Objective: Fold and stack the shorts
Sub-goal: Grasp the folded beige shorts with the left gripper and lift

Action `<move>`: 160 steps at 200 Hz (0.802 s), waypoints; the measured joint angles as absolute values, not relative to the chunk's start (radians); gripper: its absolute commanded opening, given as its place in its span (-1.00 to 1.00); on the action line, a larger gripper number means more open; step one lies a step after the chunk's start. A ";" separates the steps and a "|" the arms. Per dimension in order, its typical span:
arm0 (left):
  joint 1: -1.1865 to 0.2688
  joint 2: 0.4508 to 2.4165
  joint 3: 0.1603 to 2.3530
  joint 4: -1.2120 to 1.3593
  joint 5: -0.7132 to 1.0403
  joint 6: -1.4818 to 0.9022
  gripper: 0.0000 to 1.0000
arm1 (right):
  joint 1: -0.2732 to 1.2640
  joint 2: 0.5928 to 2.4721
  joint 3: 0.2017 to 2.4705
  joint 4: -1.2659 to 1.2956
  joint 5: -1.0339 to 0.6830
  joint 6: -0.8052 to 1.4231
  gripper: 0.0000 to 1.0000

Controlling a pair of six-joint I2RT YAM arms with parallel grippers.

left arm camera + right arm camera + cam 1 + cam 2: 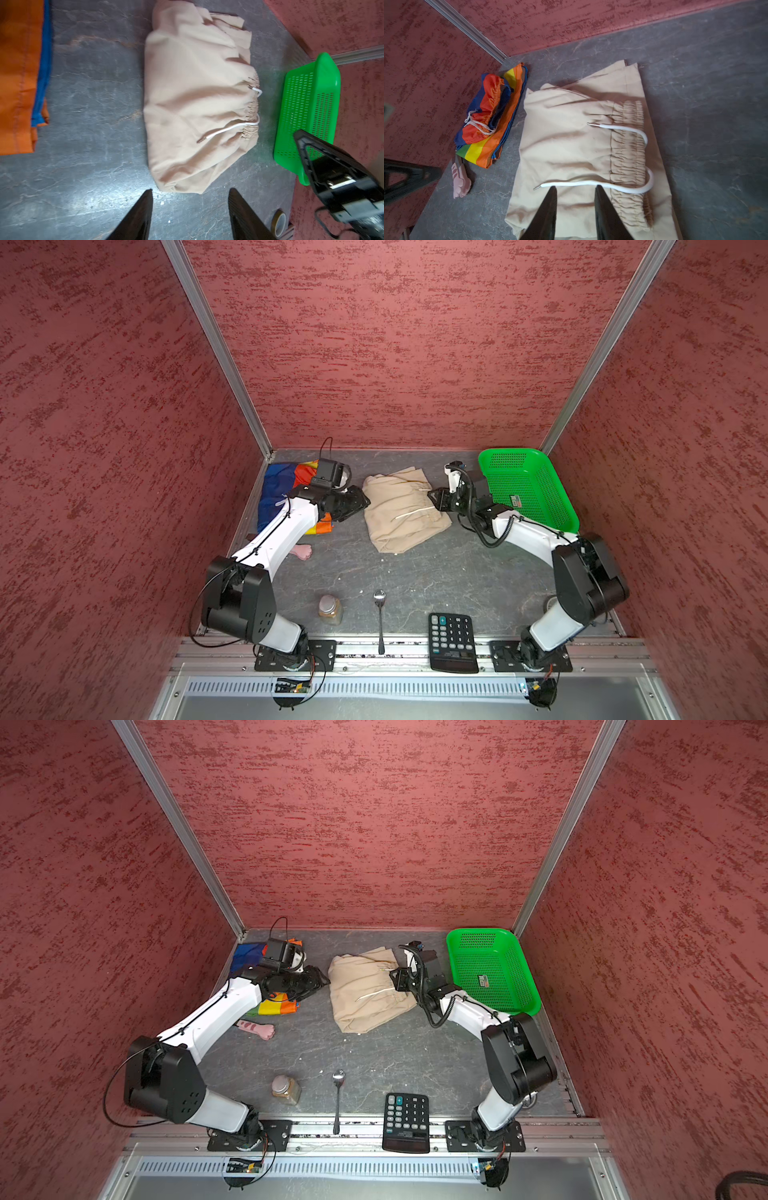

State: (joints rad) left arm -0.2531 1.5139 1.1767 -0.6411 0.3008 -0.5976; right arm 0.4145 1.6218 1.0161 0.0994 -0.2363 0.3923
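The beige shorts point(405, 510) point(370, 990) lie folded mid-table, gathered waistband and white drawstring on top point(571, 141) point(197, 104). The rainbow-striped shorts point(278, 493) point(277, 1007) lie bunched in the back left corner, partly hidden under my left arm; the right wrist view shows them whole point(488, 116). My left gripper point(361, 502) point(190, 190) is open just left of the beige shorts, with only table between its fingers. My right gripper point(434, 495) point(576, 187) is open above the beige shorts' right side, near the drawstring, with nothing held.
A green basket point(528, 489) point(307, 116) stands at the back right. A pink paw toy point(257, 1028) point(460, 182) lies by the rainbow shorts. A jar point(330, 608), spoon point(380, 622) and calculator point(453, 641) sit along the front edge. A tape roll point(278, 224) lies at front right.
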 measured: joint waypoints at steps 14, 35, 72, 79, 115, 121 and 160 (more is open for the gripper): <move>-0.244 1.541 1.134 -0.633 0.301 -0.595 0.41 | 0.419 1.601 1.010 0.094 -0.219 0.376 -0.39; -0.242 1.593 1.080 -0.610 0.315 -0.597 0.52 | 0.419 1.575 0.989 0.082 -0.207 0.361 -0.39; -0.242 1.692 1.058 -0.487 0.360 -0.618 0.51 | 0.419 1.570 0.971 0.076 -0.205 0.363 -0.39; -0.243 1.708 1.055 -0.455 0.367 -0.625 0.51 | 0.419 1.570 0.970 0.076 -0.205 0.364 -0.39; -0.248 1.786 1.044 -0.317 0.408 -0.661 0.46 | 0.419 1.571 0.969 0.076 -0.206 0.370 -0.39; -0.249 1.801 1.045 -0.299 0.412 -0.665 0.44 | 0.419 1.571 0.969 0.076 -0.206 0.370 -0.39; -0.258 1.868 1.066 -0.202 0.432 -0.688 0.17 | 0.419 1.576 0.969 0.076 -0.206 0.370 -0.38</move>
State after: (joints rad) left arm -0.2577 1.8675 1.0664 -0.2020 0.4324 -0.6884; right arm 0.4191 1.5764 0.9691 0.0757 -0.2058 0.3702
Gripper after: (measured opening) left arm 0.649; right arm 0.308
